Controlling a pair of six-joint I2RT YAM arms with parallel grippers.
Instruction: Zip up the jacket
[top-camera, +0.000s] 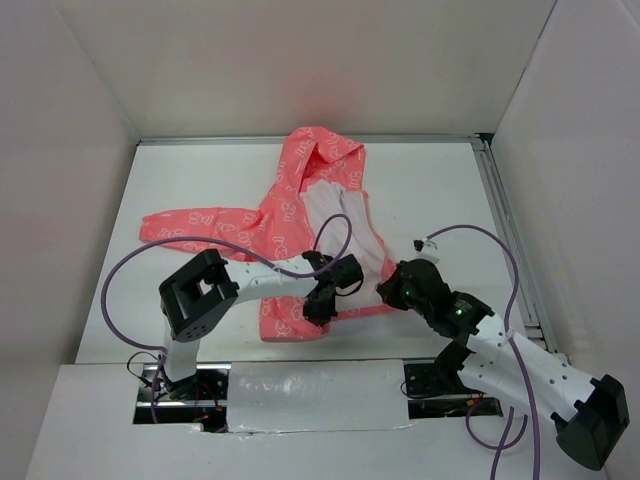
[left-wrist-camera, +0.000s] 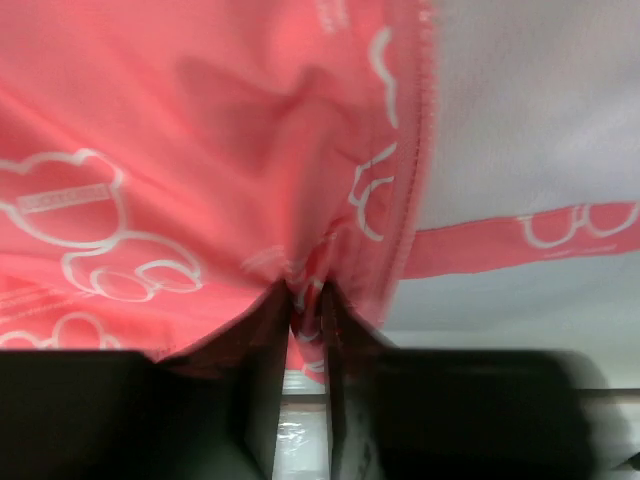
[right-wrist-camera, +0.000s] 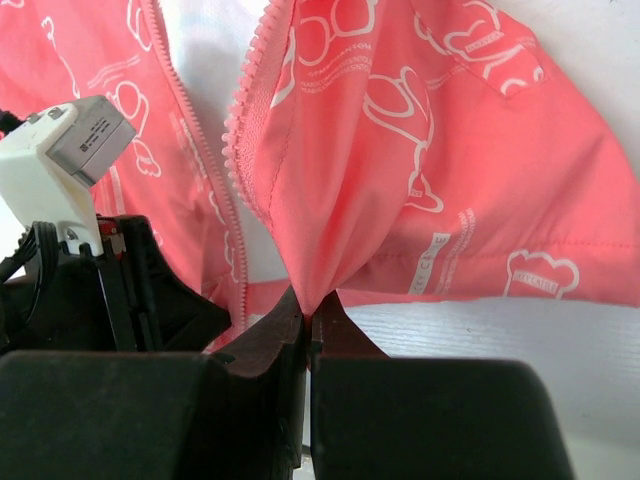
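The coral-pink jacket (top-camera: 290, 205) with white print lies open on the white table, hood toward the back, pale lining showing down the middle. My left gripper (top-camera: 320, 300) is shut on a fold of the jacket's left front panel near the hem; in the left wrist view the fabric (left-wrist-camera: 200, 150) is pinched between the fingers (left-wrist-camera: 262, 370). My right gripper (top-camera: 388, 292) is shut on the right front panel at the hem; in the right wrist view the cloth (right-wrist-camera: 400, 150) bunches into the tips, with the zipper teeth (right-wrist-camera: 248, 120) just to the left. The zipper is open.
White walls enclose the table (top-camera: 430, 190) on three sides. A metal rail (top-camera: 505, 230) runs along the right edge. Purple cables (top-camera: 130, 265) loop from both arms. The left arm's white camera block (right-wrist-camera: 70, 150) shows close to the right gripper.
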